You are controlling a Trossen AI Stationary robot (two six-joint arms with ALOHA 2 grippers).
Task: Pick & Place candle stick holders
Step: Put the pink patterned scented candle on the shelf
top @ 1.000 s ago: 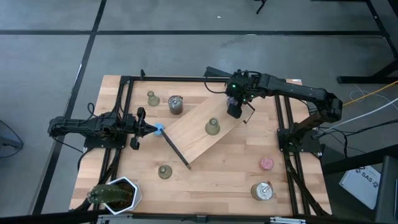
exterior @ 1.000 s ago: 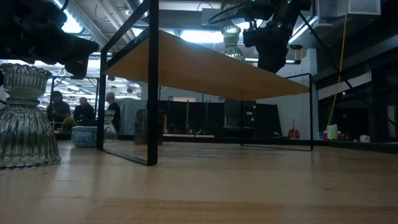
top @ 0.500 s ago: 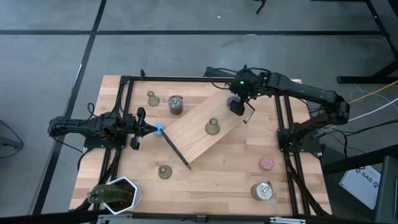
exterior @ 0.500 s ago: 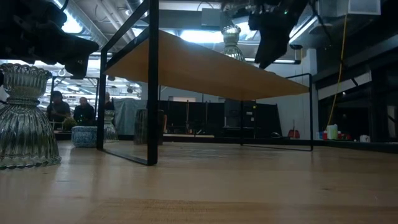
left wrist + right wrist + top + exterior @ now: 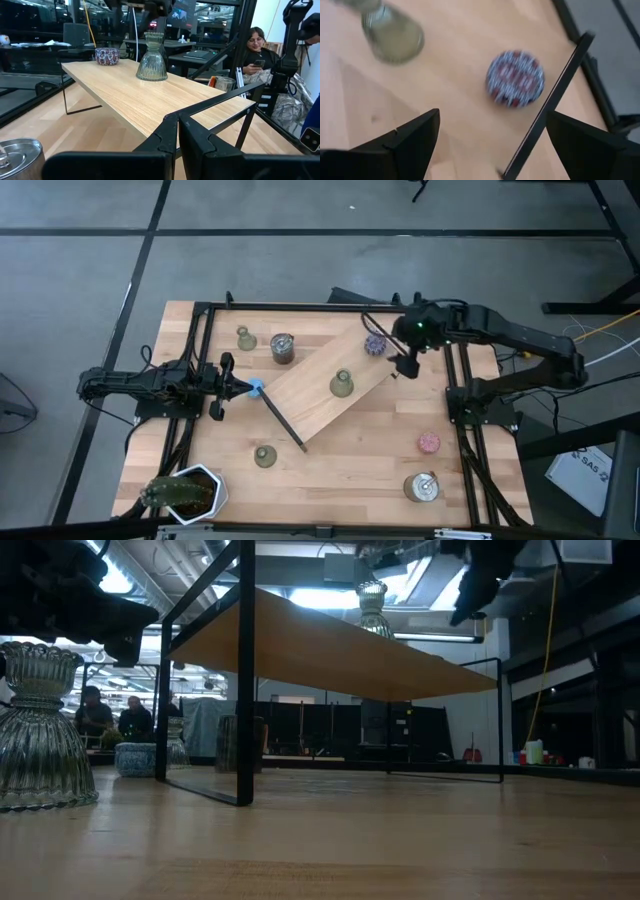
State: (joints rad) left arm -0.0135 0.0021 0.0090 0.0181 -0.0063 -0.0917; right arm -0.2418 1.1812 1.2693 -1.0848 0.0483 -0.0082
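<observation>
My right gripper [image 5: 405, 366] has pulled back off the raised wooden shelf [image 5: 310, 402], fingers spread and empty; the olive bell-shaped candle stick holder [image 5: 342, 384] stands there. Left gripper [image 5: 222, 386] waits closed.

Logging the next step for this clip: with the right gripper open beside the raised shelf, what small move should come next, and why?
Probably swing the open, empty right gripper farther right, away from the candle stick holder on the shelf. The purple puck already lies on the shelf's far end; the left gripper waits shut.
</observation>
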